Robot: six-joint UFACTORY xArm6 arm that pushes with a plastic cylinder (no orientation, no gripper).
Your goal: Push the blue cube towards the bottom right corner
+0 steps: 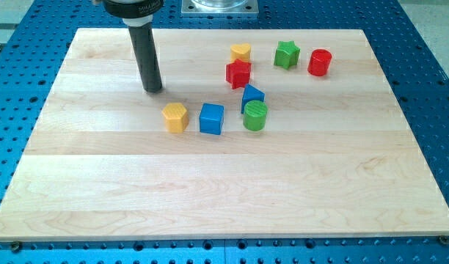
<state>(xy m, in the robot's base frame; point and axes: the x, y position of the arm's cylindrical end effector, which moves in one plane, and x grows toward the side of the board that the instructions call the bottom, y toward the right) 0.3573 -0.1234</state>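
Note:
The blue cube [211,119] sits near the middle of the wooden board [224,198], between a yellow block [176,116] on its left and a green cylinder [255,116] on its right. A second, smaller blue block [252,96] lies just above the green cylinder, touching it. My tip [153,89] rests on the board up and to the left of the blue cube, above the yellow block, apart from both.
A red star-like block [238,74] lies below a yellow heart block. A green star block [287,55] and a red cylinder [320,62] sit at the top right. The board lies on a blue perforated table [430,73].

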